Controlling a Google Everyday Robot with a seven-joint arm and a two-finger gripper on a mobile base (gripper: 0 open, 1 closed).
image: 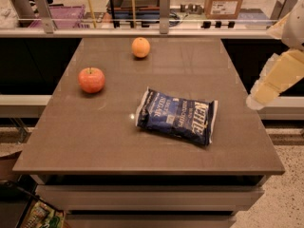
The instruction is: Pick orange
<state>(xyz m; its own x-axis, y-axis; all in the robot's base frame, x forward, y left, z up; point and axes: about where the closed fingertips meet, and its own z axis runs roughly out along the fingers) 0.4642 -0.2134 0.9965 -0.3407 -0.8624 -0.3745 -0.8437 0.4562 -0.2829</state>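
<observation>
Step in hand: approach for the grasp; the orange (140, 47) is not yet held. Taking the centre of the table (95, 141) as the dial centre, the orange rests on the bare surface at 12 o'clock, near the far edge, with nothing touching it. The red apple (91, 80) sits at 10 o'clock, well apart from the orange. The blue chip bag (176, 115) lies flat just off centre toward 4 o'clock. The gripper (256, 99) hangs at 3 o'clock, beyond the right edge of the table and well apart from the orange; whether it is open or closed cannot be told from this view. Recommended procedure: travel from 3 o'clock toward 12 o'clock above the surface, passing behind the chip bag rather than over it, so that the bag is not dragged. Confirm the target by its uniform orange skin and lack of a stem; the apple is red and carries a stem. Centre the gripper over the fruit before descending, open wide enough to span its widest part, and close across the middle. Caution: a round fruit is likely to roll if it is touched off centre, and the far edge is close; descend vertically and avoid any sideways push toward 12 o'clock.
</observation>
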